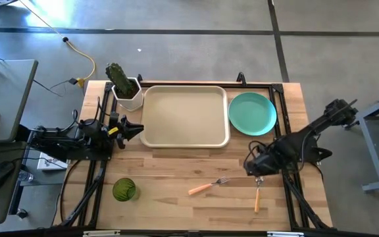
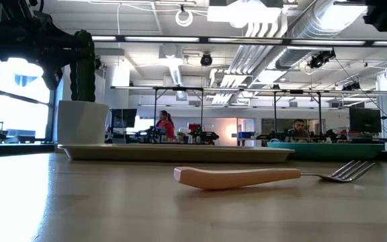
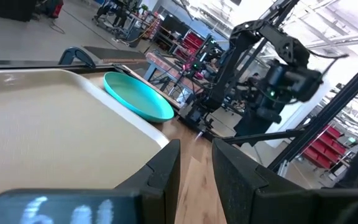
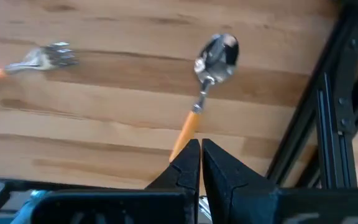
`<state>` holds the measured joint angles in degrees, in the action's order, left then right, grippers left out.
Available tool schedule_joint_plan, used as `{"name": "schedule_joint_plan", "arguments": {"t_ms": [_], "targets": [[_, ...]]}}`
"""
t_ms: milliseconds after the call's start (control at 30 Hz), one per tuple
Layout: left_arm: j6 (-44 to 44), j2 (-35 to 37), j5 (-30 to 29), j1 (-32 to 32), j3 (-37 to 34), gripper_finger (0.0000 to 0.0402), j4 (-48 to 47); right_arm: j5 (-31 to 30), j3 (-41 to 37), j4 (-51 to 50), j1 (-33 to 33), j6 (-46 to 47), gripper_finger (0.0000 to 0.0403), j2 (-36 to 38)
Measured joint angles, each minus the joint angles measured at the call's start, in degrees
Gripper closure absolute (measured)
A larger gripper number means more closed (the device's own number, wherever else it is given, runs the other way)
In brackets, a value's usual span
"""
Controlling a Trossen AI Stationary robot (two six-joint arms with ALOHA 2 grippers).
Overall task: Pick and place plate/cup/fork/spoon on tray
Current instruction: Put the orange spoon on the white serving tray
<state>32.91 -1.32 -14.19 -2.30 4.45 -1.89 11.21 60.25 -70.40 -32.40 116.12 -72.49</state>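
- Overhead first: right end effector [image 1: 258, 172] hovers over the spoon [image 1: 257, 195] near the table's front right; fork [image 1: 208, 185] just left, tray [image 1: 184, 116] bare, plate [image 1: 252, 113] beside it.
- Low view: fork handle lies flat.
- Right wrist: fingers practically closed, holding nothing; spoon looks light, stiff, slippery — pinch the orange handle.
- Left end effector [image 3: 194, 171], slightly parted, waits by the tray.

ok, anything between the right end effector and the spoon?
Nothing visible. The right end effector hangs directly over the spoon, fingers nearly closed, with only bare table around it. The fork lies apart, off to the side.
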Motion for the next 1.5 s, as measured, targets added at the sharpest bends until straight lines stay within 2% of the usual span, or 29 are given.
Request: {"name": "schedule_joint_plan", "arguments": {"t_ms": [167, 400, 967, 1167, 1333, 1500], "targets": [[-0.07, 0.00, -0.80, 0.02, 0.00, 0.0319, 0.00, 2.67, 0.00, 1.58, -3.81, 3.40, 0.0394, -2.65], [0.02, 0.00, -1.67, 0.01, 0.00, 0.0319, 0.01, 2.73, -0.04, 5.01, -7.70, 5.01, 0.0380, -5.98], [0.94, 0.00, -1.67, 0.00, -0.02, 0.0319, 0.04, 2.48, -0.07, 12.75, -12.94, 9.96, 0.0266, -15.85], [0.96, -0.02, -1.65, 0.00, 0.00, 0.0319, 0.04, 1.56, -0.11, 13.70, -13.16, 9.88, 0.0257, -19.54], [0.96, -0.01, -1.65, 0.00, 0.00, 0.0319, 0.06, -1.77, -0.11, 15.84, -13.19, 9.62, 0.0257, -22.24], [0.96, 0.00, -1.65, 0.00, -0.02, 0.0319, 0.07, -1.63, -0.11, 16.28, -13.19, 9.85, 0.0257, -24.97]]}}
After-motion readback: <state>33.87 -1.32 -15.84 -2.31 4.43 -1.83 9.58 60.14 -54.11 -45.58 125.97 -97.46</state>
